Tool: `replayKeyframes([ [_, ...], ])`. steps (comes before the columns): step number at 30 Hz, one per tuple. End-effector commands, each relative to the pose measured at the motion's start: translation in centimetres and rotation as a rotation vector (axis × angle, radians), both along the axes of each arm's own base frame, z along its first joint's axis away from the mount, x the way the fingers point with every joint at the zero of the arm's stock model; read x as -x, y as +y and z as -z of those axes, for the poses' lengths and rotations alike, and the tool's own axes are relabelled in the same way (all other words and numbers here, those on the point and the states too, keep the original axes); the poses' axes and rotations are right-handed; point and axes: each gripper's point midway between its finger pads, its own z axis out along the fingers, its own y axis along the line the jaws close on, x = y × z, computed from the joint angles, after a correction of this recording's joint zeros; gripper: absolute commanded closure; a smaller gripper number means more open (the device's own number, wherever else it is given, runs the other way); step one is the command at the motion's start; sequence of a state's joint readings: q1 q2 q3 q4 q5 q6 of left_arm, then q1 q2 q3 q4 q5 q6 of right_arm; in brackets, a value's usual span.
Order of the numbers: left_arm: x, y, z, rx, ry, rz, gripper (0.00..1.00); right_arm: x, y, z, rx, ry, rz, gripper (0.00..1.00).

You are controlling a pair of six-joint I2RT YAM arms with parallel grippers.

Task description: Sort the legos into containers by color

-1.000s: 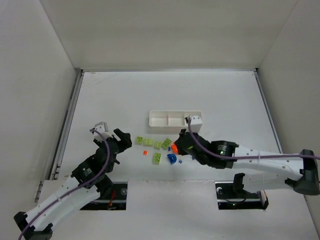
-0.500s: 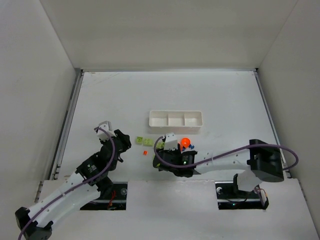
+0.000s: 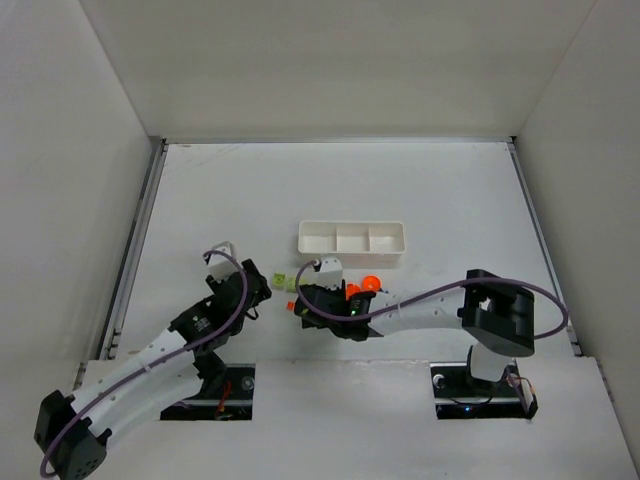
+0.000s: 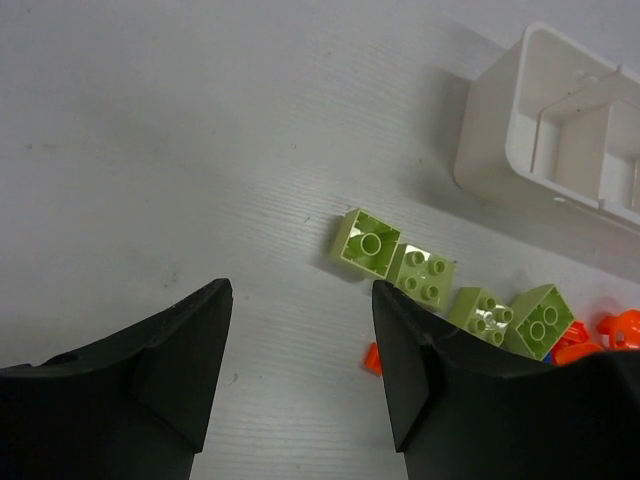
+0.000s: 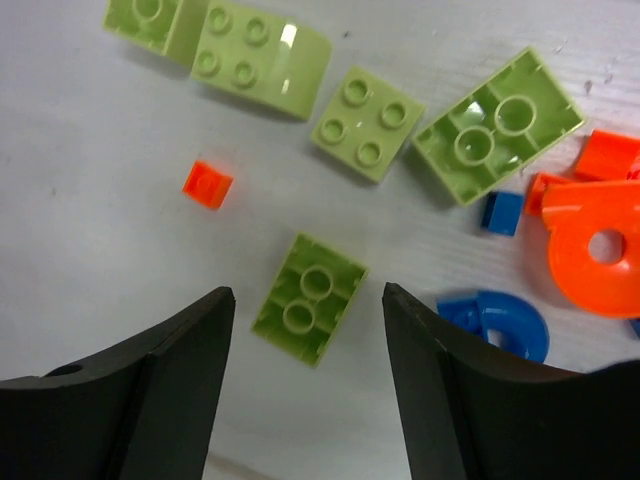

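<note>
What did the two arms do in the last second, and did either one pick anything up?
The right gripper swung left from the right end of the tray to hover over the loose legos, a lime-green brick between its open jaws. The left gripper edged right toward the same legos. Neither took hold of anything. The tray stayed put, and the left gripper stayed open while the right one opened.

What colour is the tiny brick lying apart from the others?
The tiny brick is orange, clearest in right wrist view.
</note>
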State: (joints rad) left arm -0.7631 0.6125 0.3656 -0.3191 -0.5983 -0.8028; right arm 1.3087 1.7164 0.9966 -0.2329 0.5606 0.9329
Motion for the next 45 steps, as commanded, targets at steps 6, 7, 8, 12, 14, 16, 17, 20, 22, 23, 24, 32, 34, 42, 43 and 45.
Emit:
replayKeyframes([
  [6,-0.8,-1.9,0.5,0.043,0.019,0.043,0.44,-2.0,1.4,0.0,-0.049,-0.001,0.034,0.43],
  [7,-0.9,-2.1,0.6,0.035,0.025,0.05,0.44,-2.0,1.3,0.3,-0.04,0.001,0.034,0.46],
  [8,-1.0,-2.2,0.7,0.029,0.031,0.054,0.44,-2.0,1.3,0.4,-0.039,0.002,0.034,0.5],
  [12,-1.1,-3.0,1.5,-0.012,0.065,0.088,0.44,-1.9,0.8,0.0,-0.045,0.0,0.039,0.72],
  [14,-1.1,-3.1,1.7,-0.032,0.078,0.092,0.44,-1.9,0.5,-1.3,-0.071,-0.012,0.037,0.77],
  [16,-1.3,-3.2,1.9,-0.053,0.085,0.096,0.42,-1.9,0.2,-3.2,-0.11,-0.031,0.031,0.78],
  [17,-1.4,-3.3,2.0,-0.063,0.089,0.098,0.4,-1.9,0.1,-4.4,-0.138,-0.045,0.025,0.78],
  [20,-1.8,-3.8,1.9,-0.074,0.084,0.112,0.34,-3.0,-1.0,-7.3,-0.199,-0.078,0.027,0.78],
  [22,-2.1,-4.4,1.9,-0.071,0.081,0.125,0.32,-4.5,-2.4,-9.0,-0.23,-0.112,0.051,0.78],
  [23,-2.3,-4.7,1.9,-0.071,0.078,0.132,0.32,-5.6,-3.5,-9.6,-0.234,-0.131,0.075,0.78],
  [24,-2.4,-4.8,1.9,-0.076,0.079,0.136,0.32,-6.7,-4.6,-10.3,-0.241,-0.152,0.102,0.78],
  [32,-3.7,-6.1,2.7,-0.111,0.084,0.159,0.36,-16.5,-16.0,-12.6,-0.239,-0.281,0.414,0.77],
  [34,-3.9,-6.2,3.0,-0.119,0.09,0.155,0.37,-17.9,-17.1,-12.2,-0.229,-0.28,0.441,0.77],
  [42,-4.6,-6.3,3.6,-0.137,0.095,0.146,0.41,-20.6,-19.2,-10.2,-0.153,-0.273,0.489,0.69],
  [43,-4.6,-6.3,3.8,-0.14,0.099,0.144,0.41,-20.6,-19.3,-10.1,-0.152,-0.274,0.493,0.63],
  [45,-4.6,-6.2,4.1,-0.147,0.107,0.141,0.42,-20.7,-19.4,-10.0,-0.154,-0.279,0.493,0.48],
])
